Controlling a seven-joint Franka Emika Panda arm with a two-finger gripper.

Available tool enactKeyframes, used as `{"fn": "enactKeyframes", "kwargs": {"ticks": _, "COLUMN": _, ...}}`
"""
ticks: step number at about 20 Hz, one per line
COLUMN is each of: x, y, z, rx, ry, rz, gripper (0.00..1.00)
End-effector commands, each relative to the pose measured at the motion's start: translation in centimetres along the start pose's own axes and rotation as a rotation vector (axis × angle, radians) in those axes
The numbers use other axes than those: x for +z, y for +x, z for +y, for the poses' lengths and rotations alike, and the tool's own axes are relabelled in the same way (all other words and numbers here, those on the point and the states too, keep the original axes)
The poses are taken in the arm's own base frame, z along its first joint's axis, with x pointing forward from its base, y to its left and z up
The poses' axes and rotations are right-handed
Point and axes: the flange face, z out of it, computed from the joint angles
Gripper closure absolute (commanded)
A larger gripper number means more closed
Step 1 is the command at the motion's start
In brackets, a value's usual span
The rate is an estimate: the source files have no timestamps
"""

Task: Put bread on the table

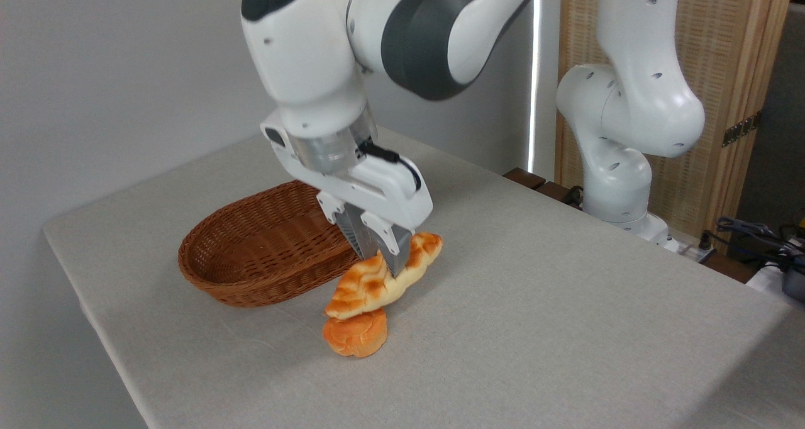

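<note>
The bread (361, 290), a long braided loaf with golden-brown bumps, is tilted just outside the basket, its lower end over a small orange bun. My gripper (382, 262) comes down from above and is opening around the loaf's middle, one finger on each side. The loaf's far end (427, 245) sticks out to the right behind the fingers. Whether the loaf's lower end touches the bun or the table (534, 303) cannot be told.
An empty brown wicker basket (251, 259) stands just left of the gripper. A round orange bun (356, 334) lies on the cloth under the loaf's near end. The arm's white base (619, 183) stands at the table's far right edge, with cables beside it.
</note>
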Motion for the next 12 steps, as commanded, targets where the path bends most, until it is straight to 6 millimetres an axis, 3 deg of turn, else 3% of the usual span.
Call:
{"fn": "enactKeyframes", "kwargs": {"ticks": 1, "x": 0.9, "y": 0.6, "z": -0.1, "rx": -0.005, "ry": -0.007, "rz": -0.031, "gripper": 0.00}}
{"fn": "enactKeyframes", "kwargs": {"ticks": 9, "x": 1.3, "y": 1.1, "z": 0.2, "rx": 0.009, "ry": -0.009, "rz": -0.039, "gripper": 0.00}}
{"fn": "enactKeyframes", "kwargs": {"ticks": 12, "x": -0.7, "y": 1.4, "z": 0.6, "rx": 0.021, "ry": 0.017, "rz": -0.001, "gripper": 0.00}}
